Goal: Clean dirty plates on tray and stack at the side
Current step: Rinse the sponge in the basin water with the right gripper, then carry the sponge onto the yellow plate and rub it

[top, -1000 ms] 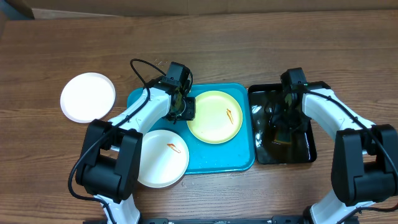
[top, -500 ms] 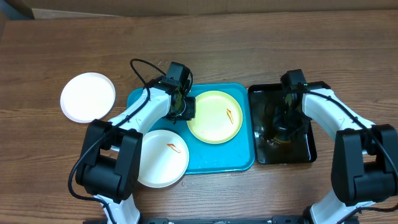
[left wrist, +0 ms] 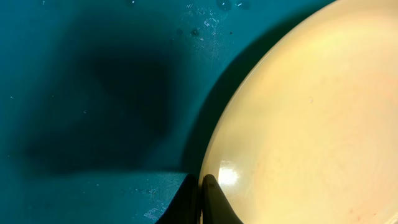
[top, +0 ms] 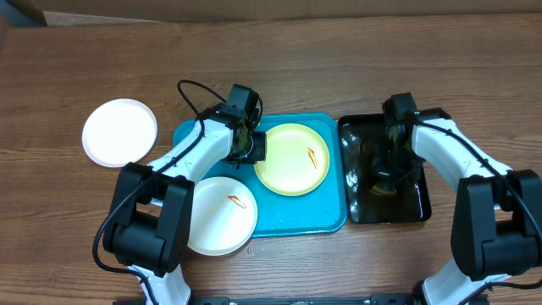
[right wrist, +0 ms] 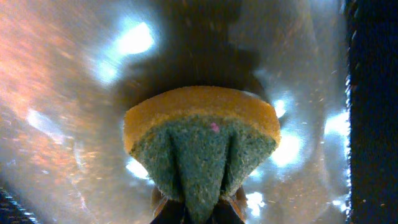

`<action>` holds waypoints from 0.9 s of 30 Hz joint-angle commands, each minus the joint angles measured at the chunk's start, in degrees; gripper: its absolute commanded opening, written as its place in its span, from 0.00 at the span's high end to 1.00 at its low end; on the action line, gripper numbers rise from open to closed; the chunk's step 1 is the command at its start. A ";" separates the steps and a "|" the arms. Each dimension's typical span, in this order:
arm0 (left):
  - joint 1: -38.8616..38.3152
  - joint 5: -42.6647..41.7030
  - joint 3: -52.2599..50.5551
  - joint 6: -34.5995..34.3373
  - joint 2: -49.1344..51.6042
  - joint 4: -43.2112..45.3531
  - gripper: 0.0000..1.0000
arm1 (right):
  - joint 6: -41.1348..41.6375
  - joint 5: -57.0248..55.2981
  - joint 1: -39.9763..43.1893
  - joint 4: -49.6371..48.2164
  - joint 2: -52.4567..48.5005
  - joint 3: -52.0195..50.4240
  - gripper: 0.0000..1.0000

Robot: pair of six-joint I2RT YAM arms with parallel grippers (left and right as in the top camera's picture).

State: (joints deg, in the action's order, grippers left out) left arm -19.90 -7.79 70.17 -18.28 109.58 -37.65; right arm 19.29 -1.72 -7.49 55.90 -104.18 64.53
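Three plates were in view. The left gripper (top: 251, 150) was clenched on the left rim of the yellow plate (top: 293, 158), which lay inside the tray (top: 326, 216). From the left wrist, the dark fingertips (left wrist: 217, 208) pinched that rim. The plate spread up and to the right of them, and wet tray floor lay to their left. An orange smear (top: 313, 157) sat on the yellow plate, past its middle from the fingers.

The smeared white plate (top: 218, 222) lay back from the left fingers, toward the arm's base. It was partly over the tray's near left corner and partly over the table (top: 279, 59), with its smear (top: 237, 201) on the side nearer the fingers. The plain white plate (top: 119, 131) rested on the table well to the left of the fingers, off the tray, and showed no mark.

The right gripper (top: 385, 175) was down in the tub (top: 421, 207), just right of the tray, and was clenched on the sponge (right wrist: 202, 140). From the right wrist, the sponge bulged out ahead of the fingers. Its green face was creased inward where they squeezed it, and its yellow layer arched beyond. Glinting water lay all around the sponge.
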 commanded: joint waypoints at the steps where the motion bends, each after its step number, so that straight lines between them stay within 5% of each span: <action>1: 0.00 3.45 0.70 -0.20 -0.07 0.00 0.96 | -0.07 -0.13 0.09 2.19 1.64 5.66 0.96; 11: 0.00 3.26 0.72 -0.15 -0.07 -0.02 0.89 | -0.04 -0.13 0.09 7.82 1.64 8.44 0.96; 27: 0.00 0.26 0.72 -0.15 -0.07 -0.11 0.96 | 4.35 -1.64 -0.20 8.20 1.64 7.82 0.96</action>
State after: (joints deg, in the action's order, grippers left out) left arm -19.90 -6.90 70.17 -18.28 109.58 -37.69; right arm 20.45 -3.46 -7.51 64.55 -104.18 72.62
